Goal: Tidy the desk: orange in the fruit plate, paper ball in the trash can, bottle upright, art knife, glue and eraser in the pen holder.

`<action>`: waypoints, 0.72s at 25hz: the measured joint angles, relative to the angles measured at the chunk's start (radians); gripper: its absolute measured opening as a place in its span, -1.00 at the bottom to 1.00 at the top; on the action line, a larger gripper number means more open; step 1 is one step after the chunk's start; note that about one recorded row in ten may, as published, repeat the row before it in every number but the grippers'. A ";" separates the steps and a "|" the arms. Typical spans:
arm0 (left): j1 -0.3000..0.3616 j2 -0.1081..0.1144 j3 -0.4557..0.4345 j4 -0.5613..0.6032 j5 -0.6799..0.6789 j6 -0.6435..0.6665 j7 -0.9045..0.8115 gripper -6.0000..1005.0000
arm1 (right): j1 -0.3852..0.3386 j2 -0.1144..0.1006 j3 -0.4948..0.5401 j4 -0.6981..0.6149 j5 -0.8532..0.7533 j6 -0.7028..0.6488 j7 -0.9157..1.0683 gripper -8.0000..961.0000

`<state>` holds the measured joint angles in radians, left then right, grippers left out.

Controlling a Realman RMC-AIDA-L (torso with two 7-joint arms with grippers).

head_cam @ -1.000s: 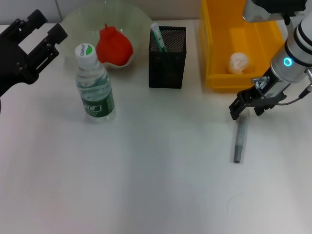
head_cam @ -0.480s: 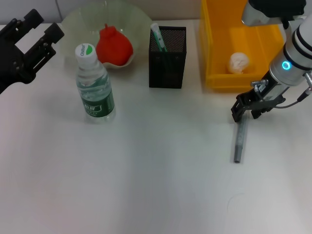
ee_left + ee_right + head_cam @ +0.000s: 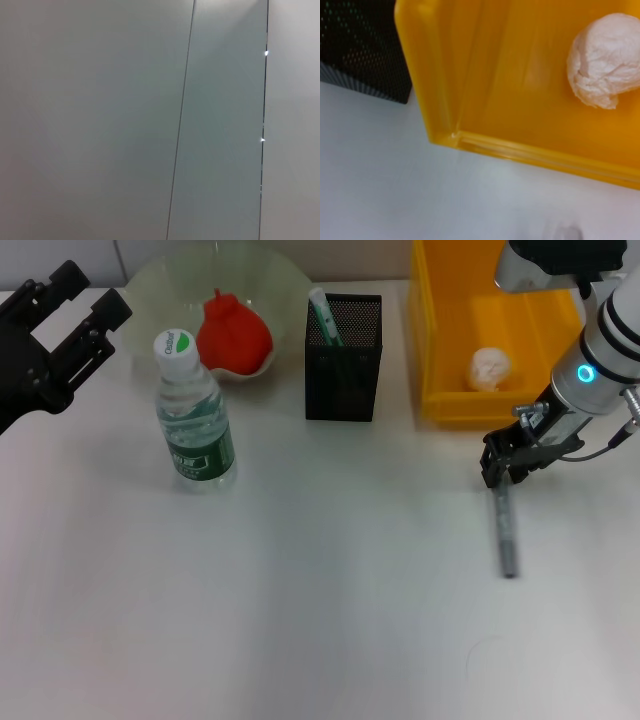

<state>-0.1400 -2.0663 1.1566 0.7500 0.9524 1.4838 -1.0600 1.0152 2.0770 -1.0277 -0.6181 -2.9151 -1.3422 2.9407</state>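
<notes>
White worktop [image 3: 300,620] spread wide below. Yellow trash can [image 3: 445,360] at the far right, paper ball [image 3: 491,368] lying inside, seen also from the right wrist [image 3: 605,60]. Pale fruit plate [image 3: 290,275] at the far left-centre, holding the red-orange fruit [image 3: 234,336]. Bottle [image 3: 194,415] upright just in front of the plate. Black mesh pen holder [image 3: 344,365] between plate and can, one green-and-white item [image 3: 325,318] sticking out. Left pincer [image 3: 62,320] parked at the far left edge, fingers spread, holding nothing. Right pincer [image 3: 505,465] low in front of the can, closed around the top end of the grey art knife [image 3: 506,535], which rests on the worktop.
</notes>
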 joint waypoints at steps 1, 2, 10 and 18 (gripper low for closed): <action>0.000 0.000 0.000 0.000 0.000 0.000 0.000 0.20 | 0.000 0.000 0.000 0.000 0.000 0.000 0.000 -0.16; 0.000 0.000 0.000 0.000 0.000 0.001 0.000 0.20 | 0.000 0.000 0.000 0.000 0.000 0.000 0.000 -0.18; 0.005 0.000 0.000 0.000 0.000 0.005 0.000 0.20 | -0.010 -0.001 0.012 -0.001 0.004 0.002 -0.003 -0.67; 0.007 0.000 0.000 0.000 0.000 0.010 0.000 0.20 | -0.056 -0.013 0.073 -0.033 0.027 -0.028 -0.036 -0.71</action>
<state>-0.1328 -2.0662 1.1566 0.7501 0.9522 1.4941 -1.0599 0.9587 2.0645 -0.9542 -0.6507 -2.8882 -1.3698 2.9046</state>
